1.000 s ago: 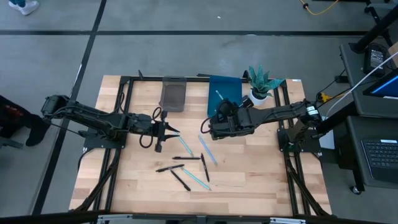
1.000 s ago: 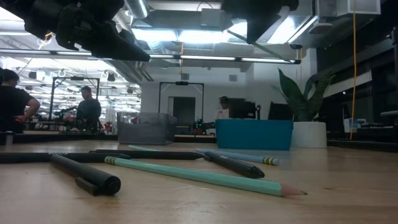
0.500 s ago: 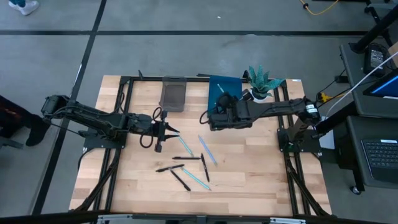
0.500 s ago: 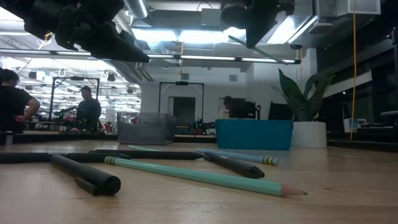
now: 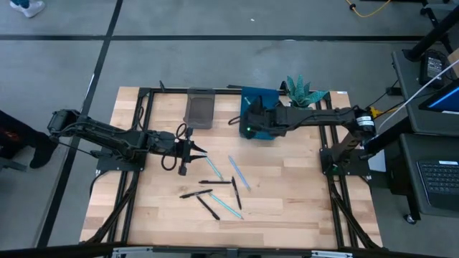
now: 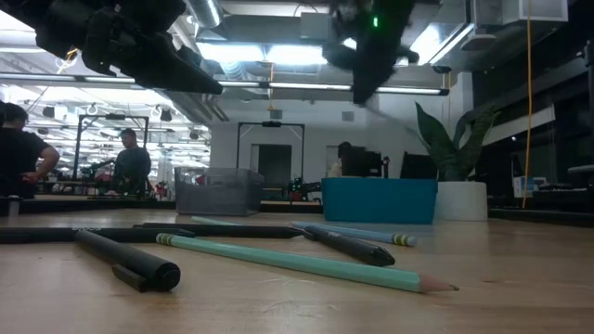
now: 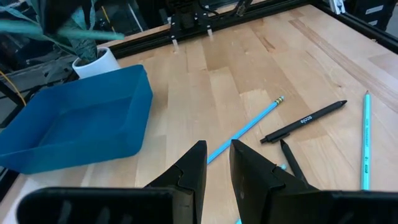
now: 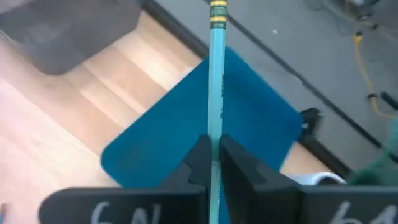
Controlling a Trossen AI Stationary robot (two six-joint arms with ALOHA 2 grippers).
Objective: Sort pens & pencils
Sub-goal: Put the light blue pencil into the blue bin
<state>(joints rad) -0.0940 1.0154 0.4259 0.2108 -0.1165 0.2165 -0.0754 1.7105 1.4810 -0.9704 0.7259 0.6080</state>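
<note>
Pencil held over the blue tray

We see the right gripper (image 8: 212, 163) clamping a teal pencil (image 8: 216, 81) above the blue tray (image 8: 249, 124); the left gripper (image 7: 214, 163), fingers slightly parted and empty, waits well left of it.

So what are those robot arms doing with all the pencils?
They are sorting pens and pencils. The right gripper holds a pale blue pencil above the blue bin at the back of the table. The left gripper hovers over the table, holding nothing. Several black pens and blue pencils lie loose on the wood.
</note>
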